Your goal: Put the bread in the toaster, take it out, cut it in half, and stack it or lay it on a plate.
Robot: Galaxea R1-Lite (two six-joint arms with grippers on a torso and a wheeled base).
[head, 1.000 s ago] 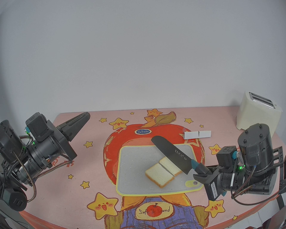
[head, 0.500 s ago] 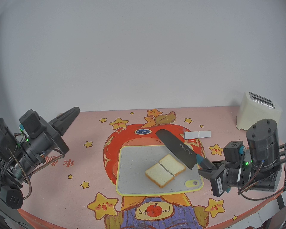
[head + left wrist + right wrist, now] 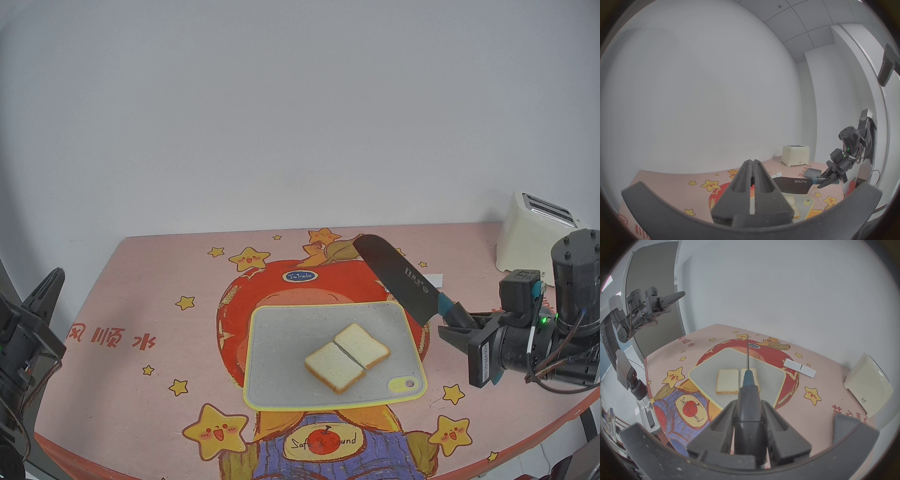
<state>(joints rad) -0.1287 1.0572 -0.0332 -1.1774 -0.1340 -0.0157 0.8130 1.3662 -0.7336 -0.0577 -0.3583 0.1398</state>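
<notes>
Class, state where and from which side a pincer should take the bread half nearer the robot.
Take the nearer bread half from straight above, pinching the two crust edges that run away from the cut. It lies flat on the cutting board, and the other half crowds its cut side.

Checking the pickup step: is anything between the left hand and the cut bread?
Nothing visible. The left hand sits left of the table; the bread halves lie exposed on the cutting board. The knife, in the right hand, is off to the right.
</notes>
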